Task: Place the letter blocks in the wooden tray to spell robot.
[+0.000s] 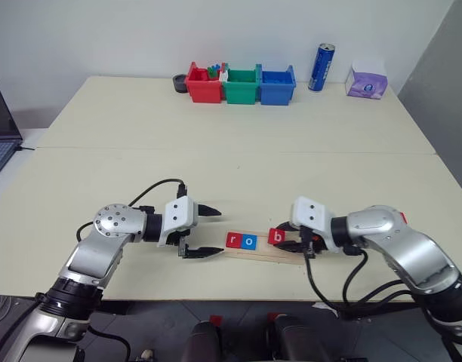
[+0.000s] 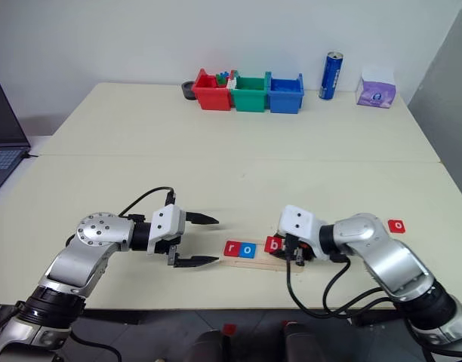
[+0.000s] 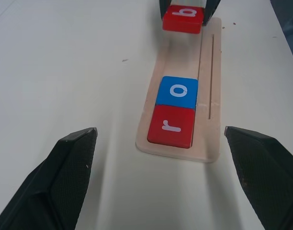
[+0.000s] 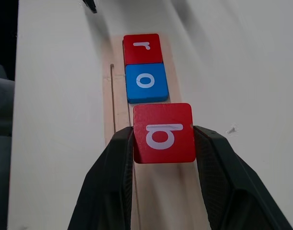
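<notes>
On the pale table [image 1: 216, 166], we see the right gripper [image 4: 163, 139] clamping the red square b tile [image 4: 163, 132] over the long pale wooden tray [image 3: 208, 139]. Its slot lies just beyond the blue o tile [image 4: 146, 82], along the tray's length; the left gripper [image 1: 204, 231] gapes empty nearby.

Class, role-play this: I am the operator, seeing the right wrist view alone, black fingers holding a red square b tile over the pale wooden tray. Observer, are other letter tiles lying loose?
Observer: Yes, a red square o tile lies on the cream table, to the right of the right arm.
Operator: Is the left gripper near my red b tile?
Observer: It hovers off the pale wooden tray's r end, fingers open and empty.
Operator: Anything farther back?
Observer: Red, green and blue plastic bins at the far edge.
</notes>
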